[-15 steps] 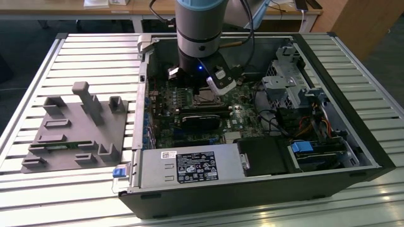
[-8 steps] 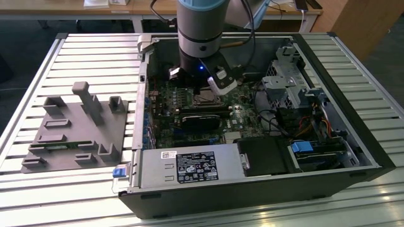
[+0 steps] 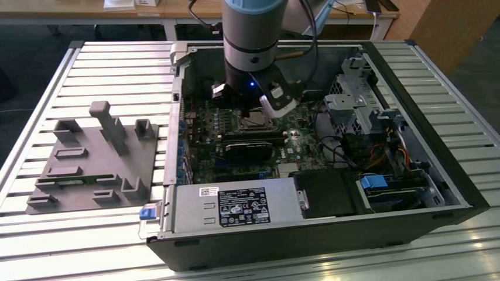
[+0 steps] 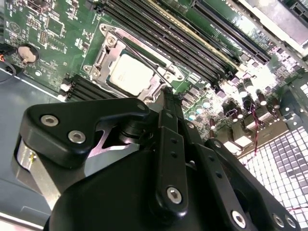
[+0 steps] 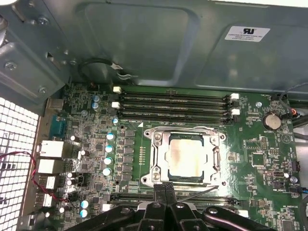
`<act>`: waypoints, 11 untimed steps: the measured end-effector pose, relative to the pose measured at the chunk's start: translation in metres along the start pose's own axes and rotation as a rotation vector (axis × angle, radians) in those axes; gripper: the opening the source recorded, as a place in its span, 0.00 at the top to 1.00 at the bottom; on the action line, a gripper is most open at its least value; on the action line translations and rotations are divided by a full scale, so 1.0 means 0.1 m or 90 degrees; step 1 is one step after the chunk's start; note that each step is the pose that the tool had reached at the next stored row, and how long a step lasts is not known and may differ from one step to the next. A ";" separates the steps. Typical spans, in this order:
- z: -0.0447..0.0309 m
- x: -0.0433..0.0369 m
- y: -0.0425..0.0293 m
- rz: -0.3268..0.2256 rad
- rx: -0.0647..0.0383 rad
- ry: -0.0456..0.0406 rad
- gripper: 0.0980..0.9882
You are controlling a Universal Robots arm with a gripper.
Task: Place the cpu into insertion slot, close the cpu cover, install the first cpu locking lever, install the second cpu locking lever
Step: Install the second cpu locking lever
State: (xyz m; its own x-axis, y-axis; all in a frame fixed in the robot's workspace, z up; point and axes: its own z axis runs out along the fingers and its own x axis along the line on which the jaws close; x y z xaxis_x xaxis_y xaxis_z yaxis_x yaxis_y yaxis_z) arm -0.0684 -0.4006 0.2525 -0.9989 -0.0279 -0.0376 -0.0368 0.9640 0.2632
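Presently, gripper (image 5: 164,188): fingers (image 5: 159,192) pressed together, holding nothing, beside the cpu cover (image 5: 155,159).
Cpu (image 5: 185,156): seated in the insertion slot (image 5: 216,169).
Surface: green motherboard (image 5: 260,159).

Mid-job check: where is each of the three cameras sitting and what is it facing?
Exterior view: off the arm, above the open computer case, looking down; the arm is over the motherboard.
First wrist view: on the arm, facing the cpu under its cpu cover; gripper at the socket's edge.
Second wrist view: behind the gripper linkage, oblique.
Both wrist views share the cpu.
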 end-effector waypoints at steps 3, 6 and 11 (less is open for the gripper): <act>0.003 -0.021 -0.002 0.000 0.000 0.0000 0.99; 0.007 -0.040 -0.003 0.000 0.000 0.0001 0.99; 0.008 -0.044 -0.004 0.000 0.000 0.0000 0.99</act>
State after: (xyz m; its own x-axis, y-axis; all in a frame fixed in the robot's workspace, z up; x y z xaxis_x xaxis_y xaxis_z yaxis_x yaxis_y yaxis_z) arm -0.0639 -0.4007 0.2518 -0.9989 -0.0278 -0.0375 -0.0367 0.9641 0.2631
